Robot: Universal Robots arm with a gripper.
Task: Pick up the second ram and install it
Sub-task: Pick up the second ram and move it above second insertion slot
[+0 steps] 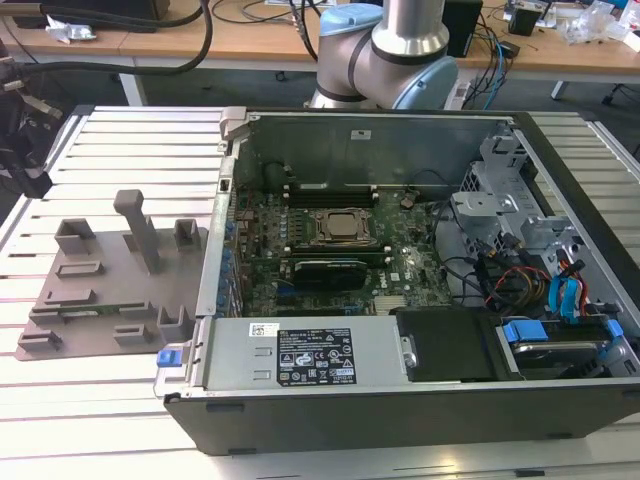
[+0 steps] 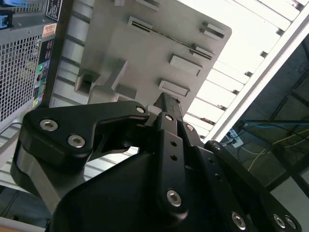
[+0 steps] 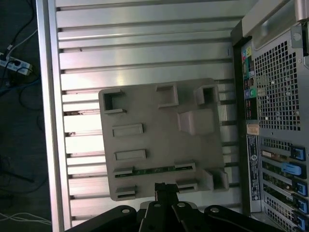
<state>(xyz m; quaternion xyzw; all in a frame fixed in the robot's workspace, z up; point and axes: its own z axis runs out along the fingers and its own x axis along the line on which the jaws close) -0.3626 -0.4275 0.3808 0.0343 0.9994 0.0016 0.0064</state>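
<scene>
Gripper: black metal-linked gripper (image 3: 165, 186), jaws closed together, nothing between them.
Second ram: long thin green circuit-board stick (image 3: 154, 169), lying in a slot of the flat grey plastic fixture plate (image 3: 154, 140), near gripper.
Surroundings: open black computer case (image 1: 350, 425) beside the plate.

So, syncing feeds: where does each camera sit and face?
Exterior view: off-arm, above the open black computer case, looking down into it; silver-blue arm behind.
First wrist view: on-arm, looks down on the flat grey fixture plate holding the thin green ram stick; black gripper shows.
Second wrist view: slants along the gripper toward that plate.
Both wrist views share plate and gripper.
</scene>
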